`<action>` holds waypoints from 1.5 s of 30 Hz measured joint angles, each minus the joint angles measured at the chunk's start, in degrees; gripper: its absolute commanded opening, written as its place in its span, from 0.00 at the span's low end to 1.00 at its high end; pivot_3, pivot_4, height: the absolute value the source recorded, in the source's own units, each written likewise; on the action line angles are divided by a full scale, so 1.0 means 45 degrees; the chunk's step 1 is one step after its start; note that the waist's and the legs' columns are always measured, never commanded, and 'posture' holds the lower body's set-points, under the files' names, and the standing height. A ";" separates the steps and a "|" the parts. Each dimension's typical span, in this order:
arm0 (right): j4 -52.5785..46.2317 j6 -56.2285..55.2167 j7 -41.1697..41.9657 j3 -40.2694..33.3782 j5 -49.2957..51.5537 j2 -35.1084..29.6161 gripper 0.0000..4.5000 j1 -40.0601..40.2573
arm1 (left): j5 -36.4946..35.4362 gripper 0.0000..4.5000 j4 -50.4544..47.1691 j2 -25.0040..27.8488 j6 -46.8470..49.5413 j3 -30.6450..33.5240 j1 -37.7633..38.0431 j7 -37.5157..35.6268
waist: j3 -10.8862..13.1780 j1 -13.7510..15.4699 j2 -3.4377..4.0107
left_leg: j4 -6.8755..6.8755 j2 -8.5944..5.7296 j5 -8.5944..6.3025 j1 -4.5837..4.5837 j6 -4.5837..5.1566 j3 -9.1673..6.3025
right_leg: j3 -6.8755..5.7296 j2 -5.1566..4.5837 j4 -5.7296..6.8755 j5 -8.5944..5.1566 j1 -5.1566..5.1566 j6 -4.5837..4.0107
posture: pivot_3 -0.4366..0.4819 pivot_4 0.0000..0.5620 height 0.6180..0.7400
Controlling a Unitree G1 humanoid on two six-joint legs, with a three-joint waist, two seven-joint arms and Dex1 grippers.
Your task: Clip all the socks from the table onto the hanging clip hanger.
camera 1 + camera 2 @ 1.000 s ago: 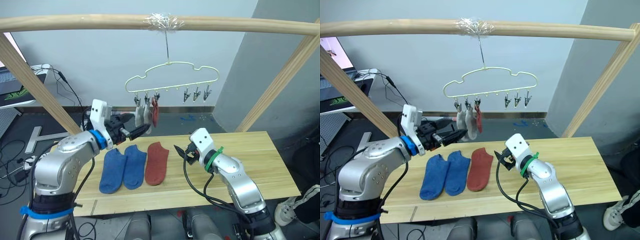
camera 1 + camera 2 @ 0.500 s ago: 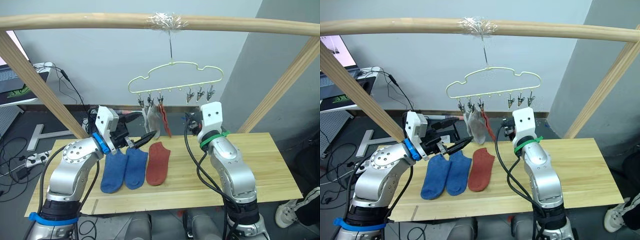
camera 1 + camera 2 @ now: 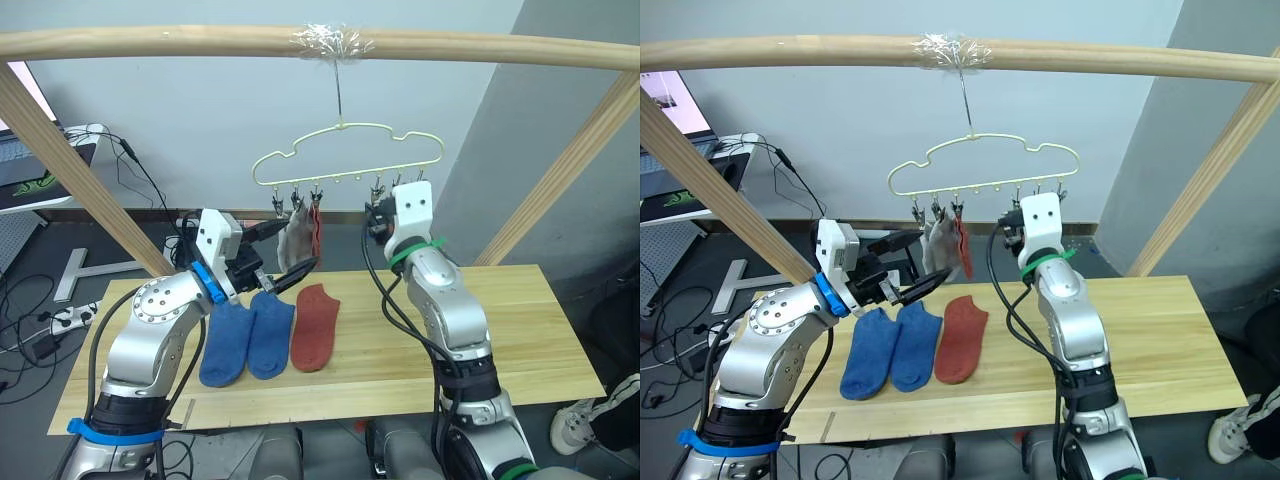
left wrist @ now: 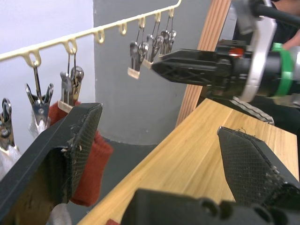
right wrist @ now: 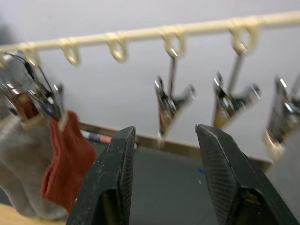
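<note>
Three socks (image 3: pixel 262 335) left on counter (image 3: pixel 520 320); right pincer (image 5: pixel 161 154), fingers apart and empty, faces free clip (image 5: pixel 169 105); left pincer (image 3: pixel 290 262) apart, likely fetches a sock next.

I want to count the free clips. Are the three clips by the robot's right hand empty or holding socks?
Empty. In the right wrist view the three clips hang bare from the hanger, just beyond the open right gripper. The hung socks are on the other group.

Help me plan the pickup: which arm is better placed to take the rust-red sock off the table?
Left, likely: the left gripper hangs open high up beside the hung socks, while the right gripper is raised at the clip hanger.
</note>
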 measured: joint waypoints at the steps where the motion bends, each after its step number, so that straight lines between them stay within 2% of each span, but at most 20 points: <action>1: 0.0432 -0.0230 -0.0012 -0.0056 0.0048 0.0038 0.47 -0.0232 | 0.0000 1.00 0.0002 -0.0001 0.0054 -0.0009 -0.0039 0.0033 | 0.0000 0.0004 0.0000 | -0.0001 0.0000 0.0000 -0.0001 0.0000 0.0000 | -0.0001 0.0000 0.0000 0.0000 0.0000 0.0000 | 0.64 0.31 1.00; 10: 0.2605 -0.1321 -0.0376 -0.0641 0.0429 0.0227 0.47 -0.1479 | -0.0348 1.00 -0.0901 -0.0031 0.0981 -0.0003 -0.0402 0.0522 | 0.0001 0.0132 0.0001 | -0.0017 0.0000 0.0000 0.0000 0.0000 -0.0005 | -0.0006 0.0001 0.0005 -0.0003 -0.0001 0.0003 | 0.67 0.29 1.00; 16: 0.2757 -0.1561 -0.0372 -0.0636 0.0518 0.0318 0.47 -0.1548 | -0.0518 1.00 -0.0954 -0.0024 0.1205 0.0022 -0.0403 0.0624 | 0.0001 0.0184 0.0001 | -0.0019 0.0001 0.0000 0.0001 0.0000 -0.0008 | -0.0007 0.0003 0.0007 -0.0006 -0.0002 0.0000 | 0.67 0.28 1.00; 18: 0.2350 -0.1531 -0.0325 -0.0487 0.0499 0.0302 0.47 -0.1306 | -0.0563 1.00 -0.0956 -0.0003 0.1224 0.0031 -0.0384 0.0626 | 0.0000 0.0211 0.0001 | -0.0021 0.0001 0.0000 0.0000 0.0000 -0.0008 | -0.0009 0.0003 0.0006 -0.0007 -0.0003 -0.0001 | 0.67 0.28 1.00; 27: -0.1964 -0.0402 0.0233 0.1686 0.0001 -0.0420 0.47 0.2043 | -0.0604 1.00 -0.1048 0.0009 0.1232 0.0116 -0.0168 0.0656 | 0.0000 0.0237 0.0000 | -0.0032 0.0001 -0.0001 -0.0002 -0.0001 -0.0013 | -0.0010 0.0000 0.0008 -0.0028 -0.0010 0.0003 | 0.64 0.29 1.00; 31: -0.3074 0.0280 0.0232 0.1970 -0.0112 -0.0515 0.47 0.2885 | -0.0611 1.00 -0.1047 0.0007 0.1231 0.0114 -0.0182 0.0650 | 0.0000 0.0218 0.0000 | -0.0028 0.0001 0.0000 0.0004 -0.0001 -0.0010 | -0.0006 0.0000 0.0012 -0.0028 -0.0010 0.0003 | 0.64 0.29 1.00; 35: -0.2829 0.0631 -0.0173 0.1317 0.0136 -0.0168 0.47 0.2634 | -0.0612 1.00 -0.1047 0.0003 0.1230 0.0112 -0.0229 0.0642 | 0.0000 0.0223 0.0000 | -0.0026 0.0001 0.0001 0.0007 -0.0001 -0.0011 | -0.0008 0.0001 0.0023 -0.0029 -0.0008 0.0003 | 0.64 0.29 1.00; 40: -0.1350 0.0489 -0.0455 0.0306 0.0380 -0.0056 0.47 0.1181 | -0.0613 1.00 -0.1044 0.0002 0.1221 0.0108 -0.0326 0.0620 | 0.0000 0.0216 0.0000 | -0.0029 0.0001 0.0000 0.0005 -0.0001 -0.0008 | -0.0009 0.0002 0.0020 -0.0028 -0.0010 0.0003 | 0.64 0.29 1.00; 45: 0.0134 -0.0095 -0.0463 -0.0012 0.0424 -0.0046 0.47 0.0058 | -0.0612 1.00 -0.1041 0.0003 0.1214 0.0108 -0.0400 0.0614 | 0.0000 0.0206 0.0000 | -0.0033 0.0001 -0.0002 0.0002 0.0000 -0.0009 | -0.0010 0.0002 0.0020 -0.0031 -0.0011 0.0002 | 0.65 0.30 1.00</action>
